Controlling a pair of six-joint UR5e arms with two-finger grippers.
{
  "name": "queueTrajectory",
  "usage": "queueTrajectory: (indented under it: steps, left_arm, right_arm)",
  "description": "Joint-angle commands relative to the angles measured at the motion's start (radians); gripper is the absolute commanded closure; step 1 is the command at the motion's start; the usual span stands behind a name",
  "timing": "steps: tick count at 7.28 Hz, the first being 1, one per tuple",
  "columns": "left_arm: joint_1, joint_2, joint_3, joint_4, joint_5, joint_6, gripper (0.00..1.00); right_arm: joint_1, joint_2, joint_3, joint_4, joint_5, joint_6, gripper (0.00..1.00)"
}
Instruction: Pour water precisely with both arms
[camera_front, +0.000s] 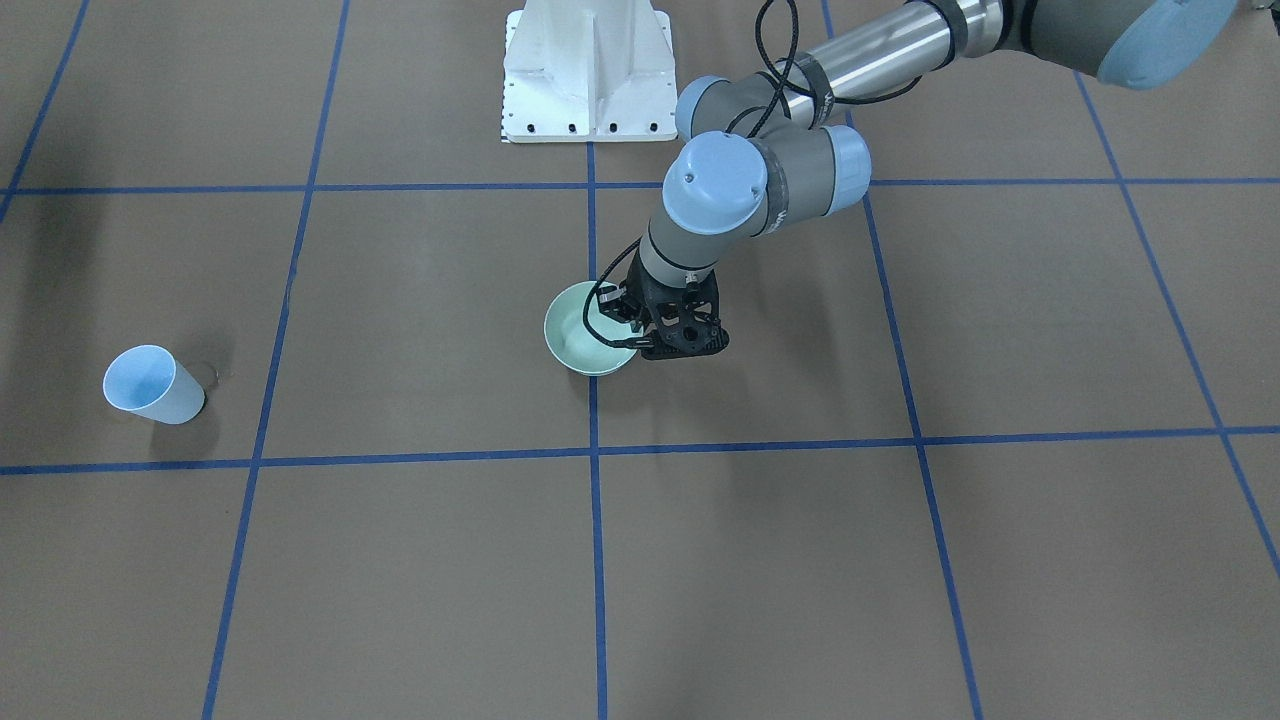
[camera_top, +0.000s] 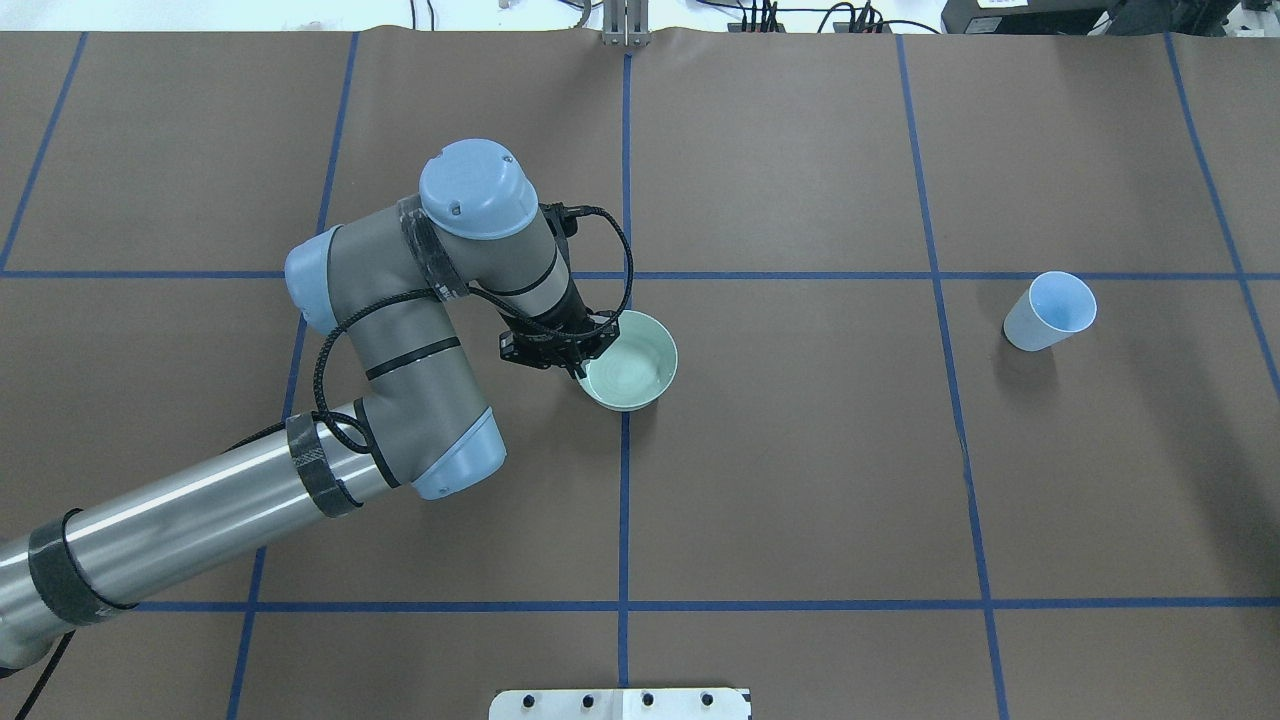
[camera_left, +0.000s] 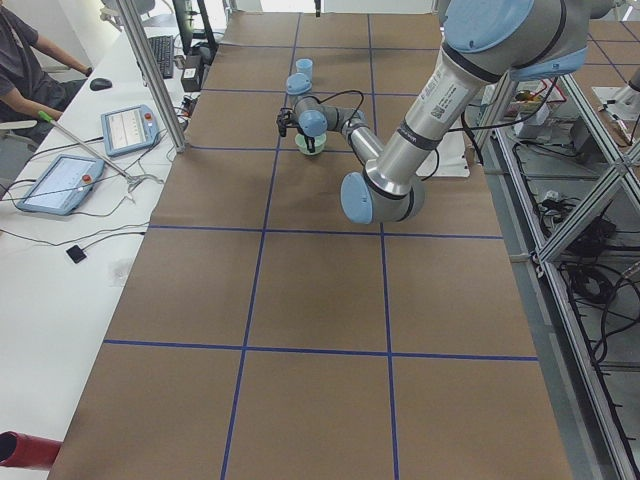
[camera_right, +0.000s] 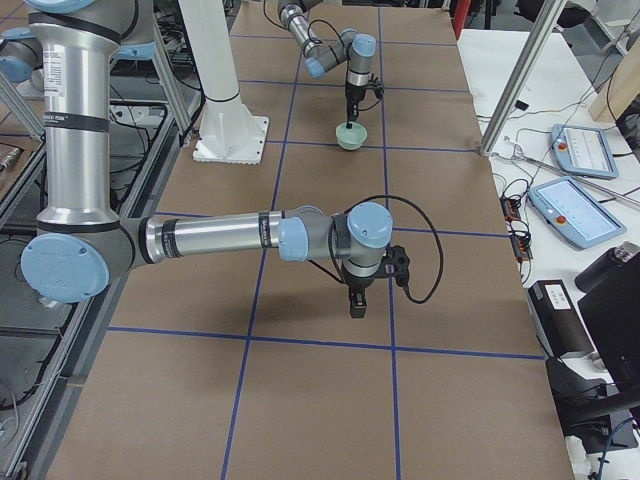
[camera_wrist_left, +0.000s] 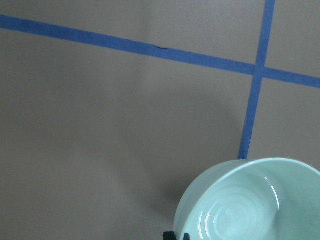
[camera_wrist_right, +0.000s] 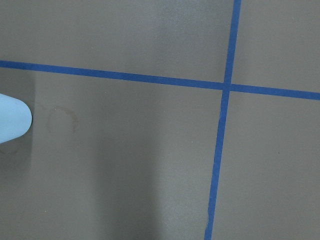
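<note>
The left arm (camera_top: 400, 340) reaches in from the robot's left side and folds at the elbow. Its forearm doubles back, and the wrist turns straight down over the middle of the tabletop (camera_top: 800, 450). The left claw (camera_top: 577, 368) points downward and is clenched on the near edge of a pale green bowl (camera_top: 655, 345). One finger is inside the rim and the other outside. The left wrist camera shows the two black fingertips (camera_wrist_left: 170, 235) close together at that rim.

The bowl sits upright on the tabletop, mouth up, on a blue tape line (camera_top: 624, 500) just toward the robot from a tape crossing. The water (camera_wrist_left: 235, 220) lies in the bottom of the bowl and shows only as pale glints and faint rings.

The right arm (camera_right: 210, 238) shows mainly in the side view from the robot's right. It stretches out low and level over the tabletop, with the wrist bent down. The right claw (camera_right: 357, 303) hangs point-down well above the surface, and I cannot tell whether it is released or clenched.

A light blue cup (camera_top: 1048, 312) stands upright, mouth up, well away from the bowl on the robot's right side. A faint ring stain (camera_wrist_right: 62, 120) marks the brown surface near it. The white pedestal (camera_front: 588, 70) stands at the robot's edge.
</note>
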Motion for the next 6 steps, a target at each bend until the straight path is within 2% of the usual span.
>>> queueTrajectory:
  steps: [1, 3, 4, 6]
  left_arm:
    - [0.001, 0.001, 0.007, -0.017, 0.0, 0.001, 1.0]
    - [0.001, 0.001, 0.007, -0.017, 0.0, 0.002, 0.83]
    - [0.001, 0.002, 0.009, -0.017, 0.0, 0.002, 0.63]
    - [0.0, 0.001, 0.004, -0.017, 0.0, 0.003, 0.38]
  right_arm:
    - [0.0, 0.0, -0.001, 0.0, 0.0, 0.0, 0.0]
    - [0.0, 0.0, -0.003, 0.0, 0.0, 0.0, 0.0]
    - [0.0, 0.0, -0.004, 0.0, 0.0, 0.0, 0.0]
    - [0.0, 0.0, -0.003, 0.0, 0.002, 0.0, 0.0]
